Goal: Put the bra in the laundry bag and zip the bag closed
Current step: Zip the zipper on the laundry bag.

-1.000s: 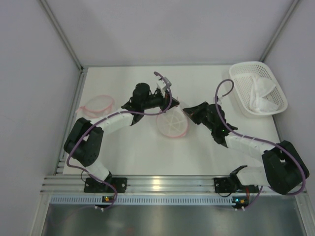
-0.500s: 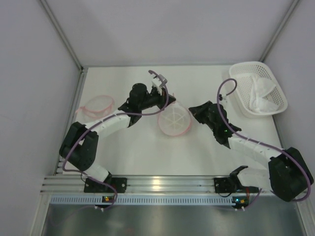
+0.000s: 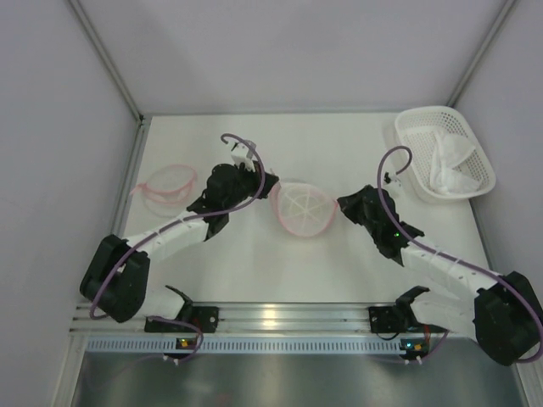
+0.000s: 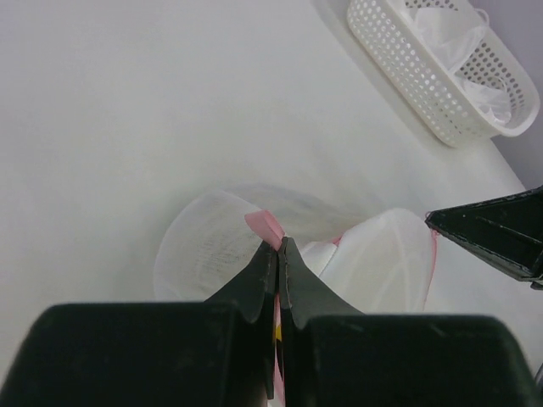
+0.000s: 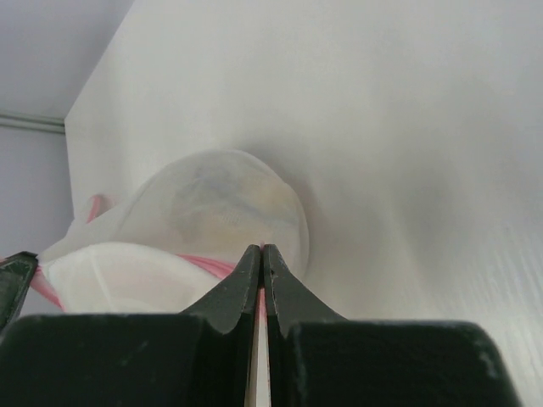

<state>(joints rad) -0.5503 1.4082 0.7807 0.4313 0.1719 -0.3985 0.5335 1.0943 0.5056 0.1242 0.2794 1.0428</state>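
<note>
The laundry bag point(image 3: 299, 209) is pinched by its pink rim point(image 4: 265, 224): at 10 o'clock by the left fingers point(image 4: 254, 280), at 3 o'clock by the right fingers point(image 5: 242, 284).

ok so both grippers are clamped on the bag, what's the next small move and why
Probably draw the left gripper a little along the pink rim of the laundry bag while the right gripper holds. Both are shut on that rim from opposite sides, and the left pinches a small pink tab, seemingly the zipper pull.
</note>
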